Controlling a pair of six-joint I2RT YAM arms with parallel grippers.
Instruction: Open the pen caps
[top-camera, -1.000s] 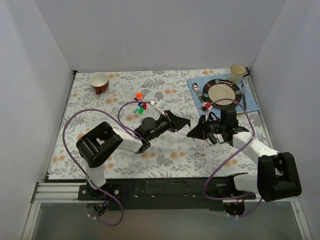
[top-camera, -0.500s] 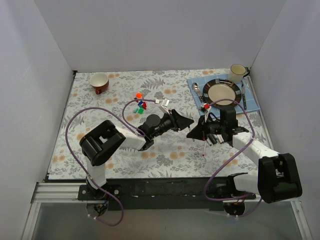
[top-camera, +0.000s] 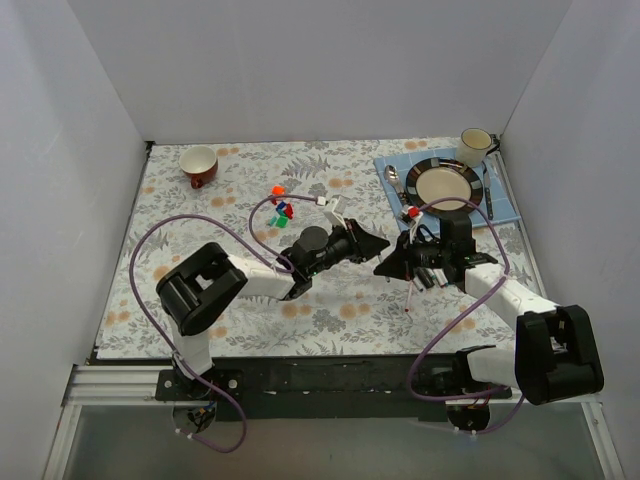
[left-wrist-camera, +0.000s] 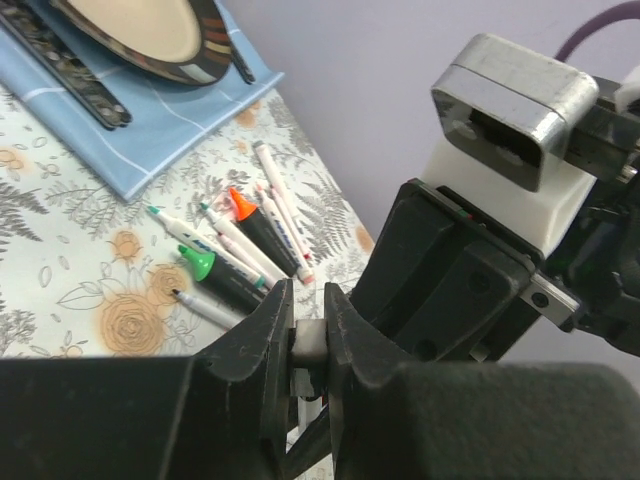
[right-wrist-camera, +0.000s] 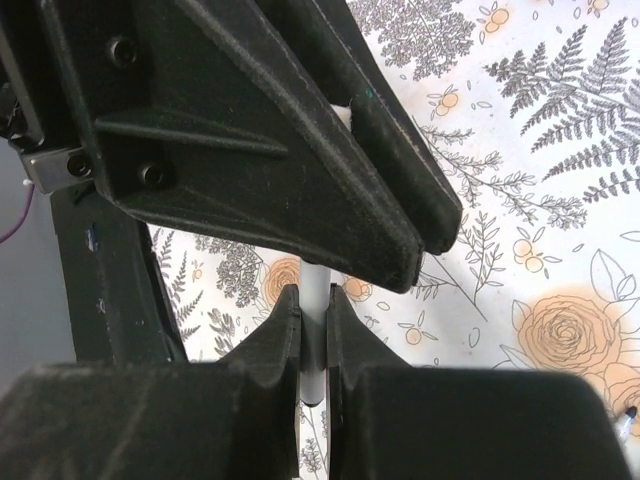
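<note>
From above, the left jaws and right jaws met over the tabletop, at least five loose caps lay near the left arm, and one cup, one mug and one plate stood farther back. In the left wrist view, the left jaws were clenched on one pale pen end, with about seven loose pens lying beyond, two of them thick and black. In the right wrist view, the right jaws gripped that pen's white barrel just under the left fingers.

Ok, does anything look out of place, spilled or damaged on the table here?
Nothing is damaged or spilled. The only disorder is the loose caps scattered on the floral cloth and the pens in an untidy heap beside the blue placemat, some seemingly uncapped. That fits the task and is not a fault.
</note>
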